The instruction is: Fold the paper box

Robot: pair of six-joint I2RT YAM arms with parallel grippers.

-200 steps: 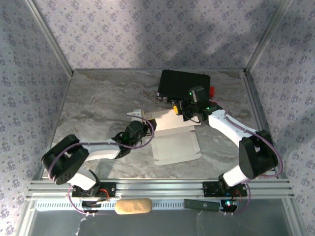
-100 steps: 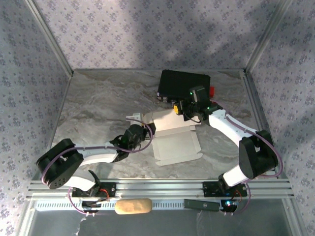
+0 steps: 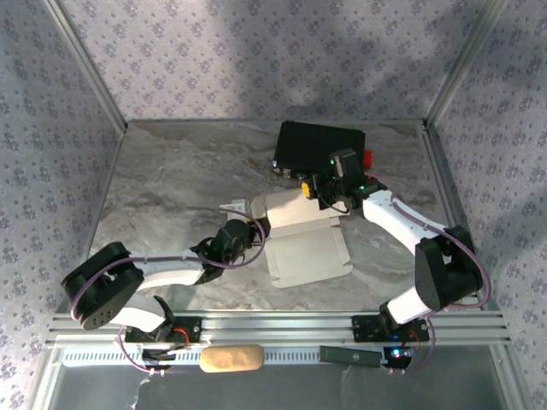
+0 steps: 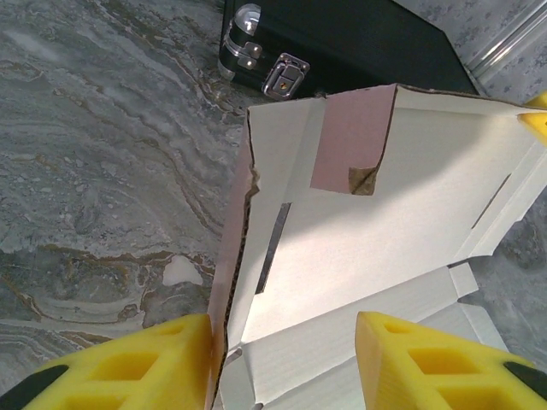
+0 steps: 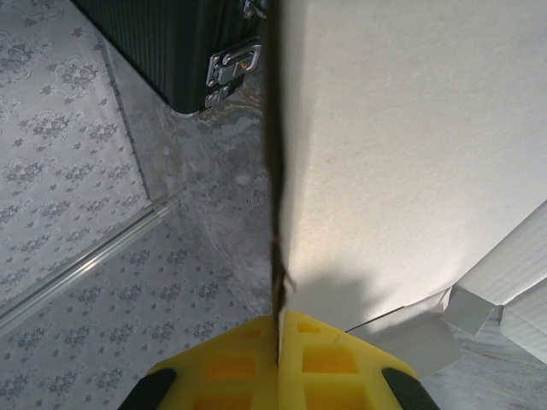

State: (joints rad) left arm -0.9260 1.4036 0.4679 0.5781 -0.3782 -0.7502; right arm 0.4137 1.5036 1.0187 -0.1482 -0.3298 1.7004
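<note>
On the marble bench (image 3: 171, 188), in front of the black case (image 3: 320, 145), the paper box (image 3: 303, 252) sits half-formed at centre, its pale base flat and its back panel (image 5: 410, 154) raised. The right end effector (image 5: 278, 326) is pinched tight on that panel's edge. The left end effector (image 4: 286, 346) has slid forward to straddle the left side wall (image 4: 232, 256), jaws half spread and narrowing, so gripping or creasing that wall looks like the next step.

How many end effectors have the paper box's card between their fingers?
2: right end effector is shut on the paper box's raised panel; left end effector straddles its left wall, open.
</note>
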